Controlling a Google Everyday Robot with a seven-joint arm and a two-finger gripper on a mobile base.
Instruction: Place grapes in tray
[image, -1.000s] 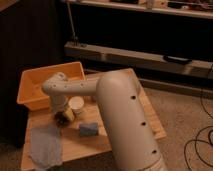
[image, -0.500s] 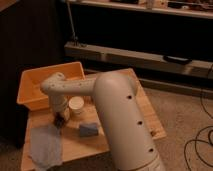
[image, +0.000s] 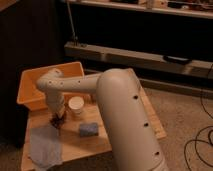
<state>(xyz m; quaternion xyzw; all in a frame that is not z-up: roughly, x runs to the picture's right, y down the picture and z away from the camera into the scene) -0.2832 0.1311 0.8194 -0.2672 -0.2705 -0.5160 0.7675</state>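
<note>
Wooden table (image: 150, 120): yellow-orange tray (image: 30, 90) at rear left; white cup (image: 76, 105) beside it; blue-grey cloth (image: 45, 145) in front; pincer (image: 59, 118) lowered, closed onto dark grapes (image: 61, 120) left of cup.

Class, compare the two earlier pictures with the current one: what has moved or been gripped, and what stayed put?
The gripper has closed on the grapes on the table, just in front of the tray; the arm barely shifted. The tray, white cup, blue sponge and cloth stayed where they were.
</note>
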